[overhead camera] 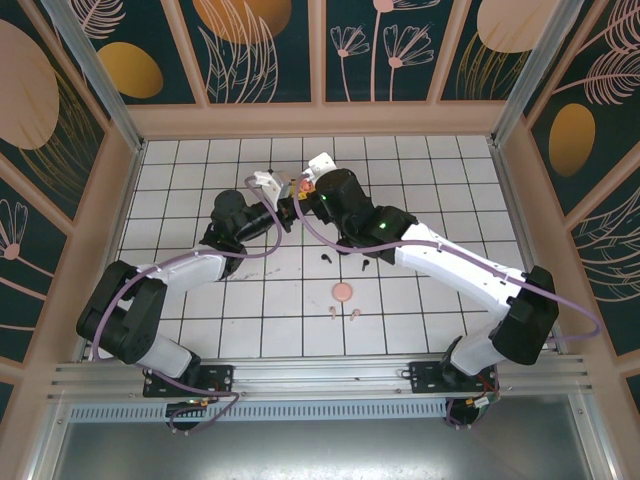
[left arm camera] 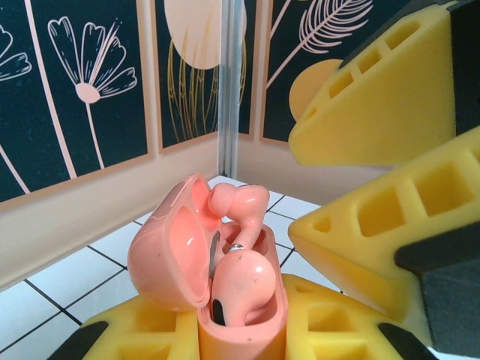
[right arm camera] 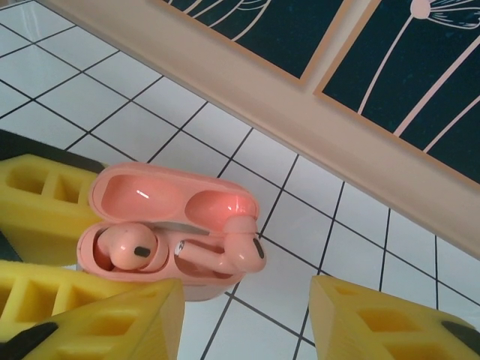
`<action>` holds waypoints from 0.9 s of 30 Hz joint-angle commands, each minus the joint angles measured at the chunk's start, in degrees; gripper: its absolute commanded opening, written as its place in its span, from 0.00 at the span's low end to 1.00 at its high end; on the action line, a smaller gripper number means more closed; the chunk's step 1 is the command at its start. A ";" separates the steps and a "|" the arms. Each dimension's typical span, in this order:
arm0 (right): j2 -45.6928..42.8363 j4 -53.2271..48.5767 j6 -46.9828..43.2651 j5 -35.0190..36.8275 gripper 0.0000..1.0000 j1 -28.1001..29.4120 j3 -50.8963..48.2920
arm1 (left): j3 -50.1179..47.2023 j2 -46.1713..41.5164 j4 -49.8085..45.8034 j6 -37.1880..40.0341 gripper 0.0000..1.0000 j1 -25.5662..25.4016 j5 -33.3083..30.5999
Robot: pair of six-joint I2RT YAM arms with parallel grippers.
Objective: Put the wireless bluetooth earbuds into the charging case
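Note:
My left gripper (left arm camera: pixel 240 334) is shut on an open pale pink charging case (left arm camera: pixel 247 330), lid (left arm camera: pixel 169 251) swung back. One pink earbud (left arm camera: pixel 244 289) sits in its slot. A second pink earbud (right arm camera: pixel 240 251) lies askew over the other slot, head (left arm camera: pixel 236 202) sticking out past the rim. My right gripper (right arm camera: pixel 246 291) is open just in front of the case (right arm camera: pixel 165 225), fingers apart and holding nothing. In the top view both grippers, left (overhead camera: pixel 283 190) and right (overhead camera: pixel 308 178), meet over the far middle tiles. Two black earbuds (overhead camera: pixel 328 262) (overhead camera: pixel 365 266) and two pink ones (overhead camera: pixel 333 312) (overhead camera: pixel 355 314) lie on the floor.
A round pink case (overhead camera: pixel 343 291) rests on the tiles between the loose earbuds. The back wall (right arm camera: pixel 315 112) stands close behind the held case. The two arms cross the middle of the floor.

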 commanded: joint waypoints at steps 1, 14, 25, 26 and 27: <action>-2.05 -1.66 1.06 -0.84 0.49 0.74 -0.81 | 1.94 0.61 3.36 -0.05 0.00 0.01 -0.67; -3.58 -2.60 2.82 -3.19 0.61 -0.02 3.33 | 2.09 1.11 3.72 -0.51 0.00 0.08 -0.49; -7.30 -3.90 17.72 -21.62 0.64 -12.42 10.20 | 0.81 0.71 5.34 -0.69 0.00 0.01 0.36; -7.15 -4.32 18.52 -22.28 0.64 -13.25 10.65 | 0.69 0.63 5.42 -0.75 0.00 0.01 0.54; -6.92 -4.82 18.93 -22.87 0.64 -13.91 11.06 | 0.61 0.54 5.56 -0.68 0.00 0.03 0.61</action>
